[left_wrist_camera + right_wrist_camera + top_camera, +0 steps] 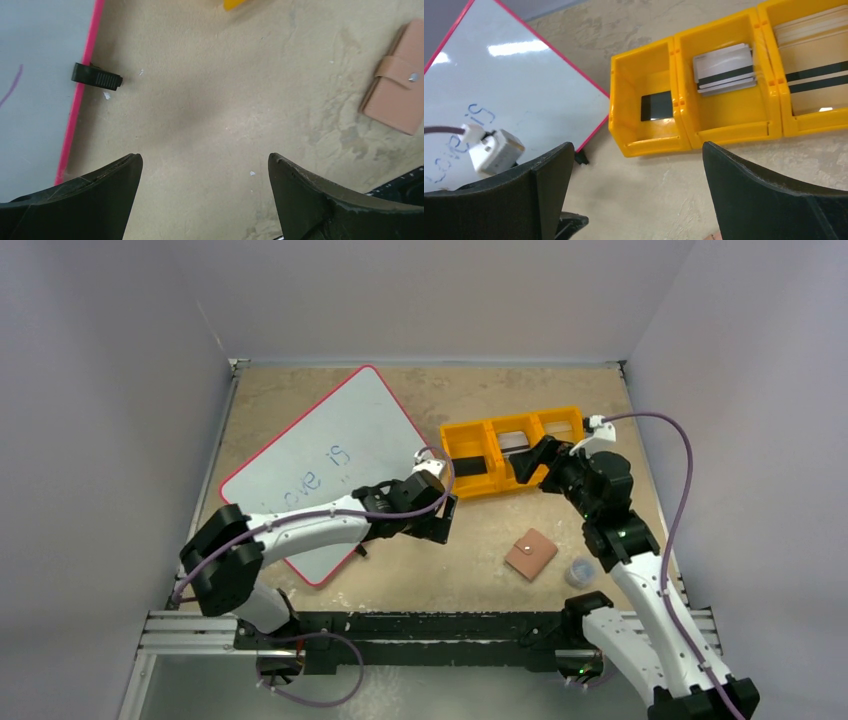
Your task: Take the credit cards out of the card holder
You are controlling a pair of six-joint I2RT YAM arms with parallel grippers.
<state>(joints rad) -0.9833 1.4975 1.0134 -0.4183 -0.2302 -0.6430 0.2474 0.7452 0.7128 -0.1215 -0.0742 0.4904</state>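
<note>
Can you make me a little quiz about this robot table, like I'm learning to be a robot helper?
1. True or false: the wallet is lying open on the table.
2. How many compartments does the orange tray have? A two, B three, C five.
3. Fill in the blank: the left gripper and the right gripper both have their jaws ____ and hold nothing.

Key: 1 false, it is snapped shut. 2 B. 3 open.
</note>
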